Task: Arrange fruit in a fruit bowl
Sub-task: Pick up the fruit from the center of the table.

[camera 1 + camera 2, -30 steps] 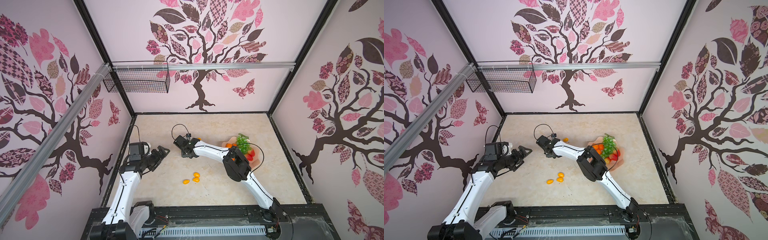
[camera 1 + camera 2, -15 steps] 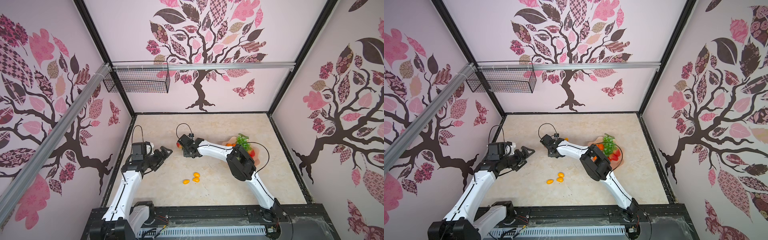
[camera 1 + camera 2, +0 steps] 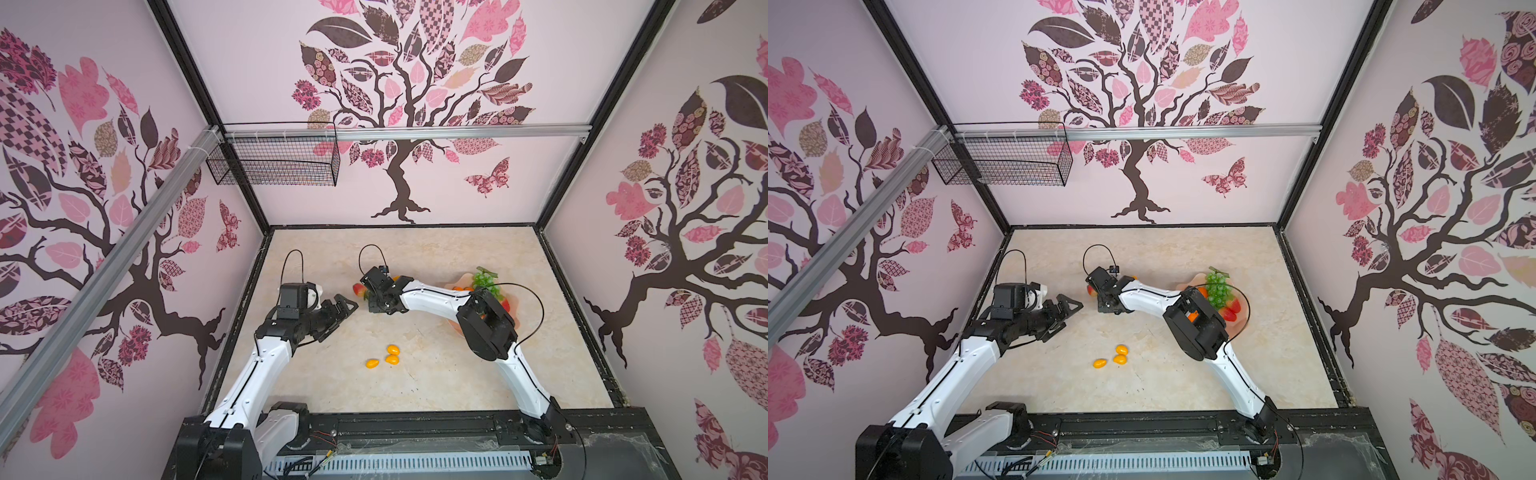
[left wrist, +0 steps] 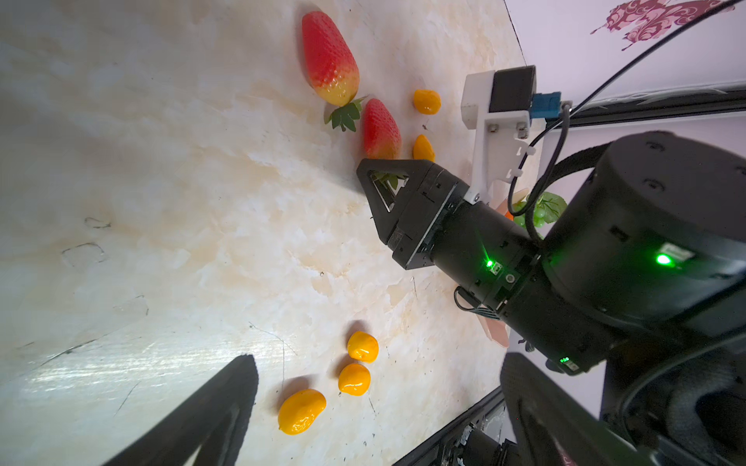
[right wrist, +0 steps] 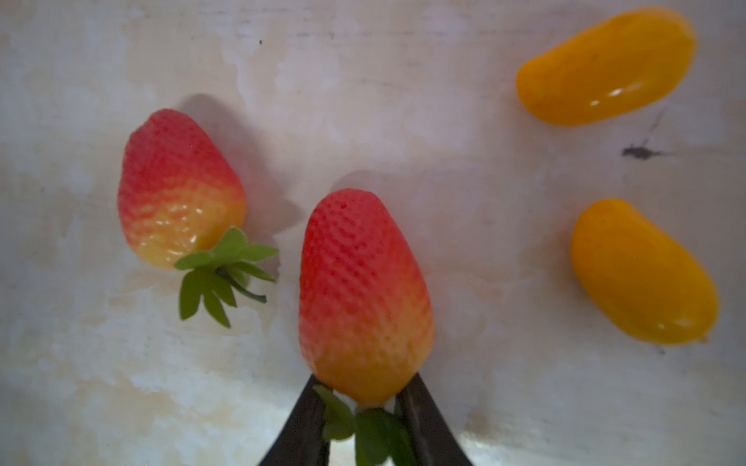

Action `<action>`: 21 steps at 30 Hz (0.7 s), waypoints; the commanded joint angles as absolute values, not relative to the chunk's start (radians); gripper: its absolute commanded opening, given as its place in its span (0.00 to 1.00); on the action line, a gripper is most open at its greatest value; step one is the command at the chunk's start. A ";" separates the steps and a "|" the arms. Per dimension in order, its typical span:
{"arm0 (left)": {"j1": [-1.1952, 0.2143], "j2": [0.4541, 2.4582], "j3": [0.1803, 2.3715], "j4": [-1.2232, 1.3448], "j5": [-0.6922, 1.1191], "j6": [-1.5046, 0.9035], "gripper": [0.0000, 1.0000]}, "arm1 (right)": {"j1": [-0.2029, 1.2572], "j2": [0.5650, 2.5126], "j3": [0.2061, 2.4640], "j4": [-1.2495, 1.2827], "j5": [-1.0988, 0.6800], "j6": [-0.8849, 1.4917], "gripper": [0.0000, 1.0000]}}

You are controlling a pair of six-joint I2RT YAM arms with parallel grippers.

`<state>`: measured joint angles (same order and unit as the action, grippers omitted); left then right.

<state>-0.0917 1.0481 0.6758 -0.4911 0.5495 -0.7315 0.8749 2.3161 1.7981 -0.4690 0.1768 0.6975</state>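
Two red strawberries lie mid-table, one of them (image 5: 177,189) loose. My right gripper (image 5: 361,387) is shut on the other strawberry (image 5: 363,290) at its leafy end; in both top views it (image 3: 370,297) (image 3: 1100,295) reaches left over them. Two yellow ovals (image 5: 642,274) lie just beyond. Three more ovals (image 3: 386,357) (image 4: 354,379) sit nearer the front. The fruit bowl (image 3: 513,307) (image 3: 1241,316) at the right holds green grapes (image 3: 484,280), tangerines and strawberries, partly hidden by the right arm. My left gripper (image 4: 379,361) (image 3: 347,305) hovers open and empty, left of the strawberries.
A black wire basket (image 3: 274,164) hangs on the back-left wall, high above the table. Patterned walls close in the table on three sides. The black rail (image 3: 415,424) with both arm bases runs along the front edge.
My right gripper stayed at the strawberries and its jaws narrowed onto one. The left arm shifted a little forward and right.
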 commanded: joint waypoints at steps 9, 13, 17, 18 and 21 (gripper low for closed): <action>-0.095 1.051 0.667 -0.448 0.525 -0.756 0.98 | 0.870 2.343 1.744 -0.512 0.097 0.697 0.26; -0.097 1.048 0.666 -0.443 0.520 -0.764 0.98 | 0.868 2.344 1.745 -0.507 0.088 0.698 0.23; -0.098 1.044 0.667 -0.434 0.519 -0.772 0.98 | 0.868 2.347 1.746 -0.505 0.079 0.699 0.18; -0.098 1.046 0.669 -0.434 0.518 -0.773 0.98 | 0.869 2.349 1.747 -0.505 0.078 0.700 0.17; -0.099 1.048 0.671 -0.442 0.510 -0.769 0.98 | 0.868 2.349 1.747 -0.505 0.074 0.698 0.14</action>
<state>-0.0944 1.0500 0.6724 -0.4549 0.5240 -0.7677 0.8623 2.3142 1.7840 -0.4278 0.1246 0.6956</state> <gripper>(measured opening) 0.980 0.144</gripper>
